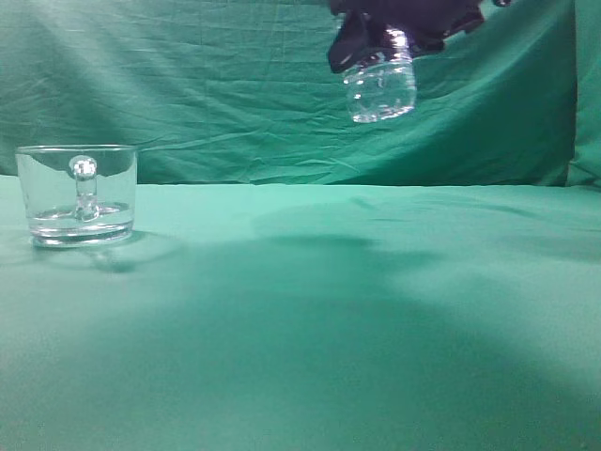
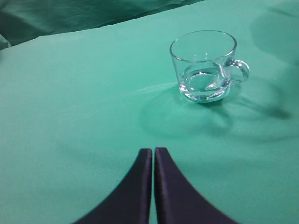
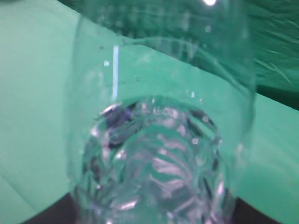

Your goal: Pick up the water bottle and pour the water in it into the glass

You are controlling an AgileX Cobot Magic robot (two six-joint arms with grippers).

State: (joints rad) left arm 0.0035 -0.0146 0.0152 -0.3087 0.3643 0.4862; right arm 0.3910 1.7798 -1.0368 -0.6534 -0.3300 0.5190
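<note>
So the water bottle (image 1: 380, 86) is held up high near the top right of the exterior view, clamped in the right gripper (image 1: 394, 38) and well clear of the green desk (image 1: 329, 329), with water (image 3: 154, 163) seen pooled in its ribbed lower part. The glass (image 1: 77, 194) is parked far off on the left of the desk, upright, handle toward the camera. The left gripper (image 2: 153, 154) is seen closed up tight with nothing in it, hovering short of the glass.
</note>
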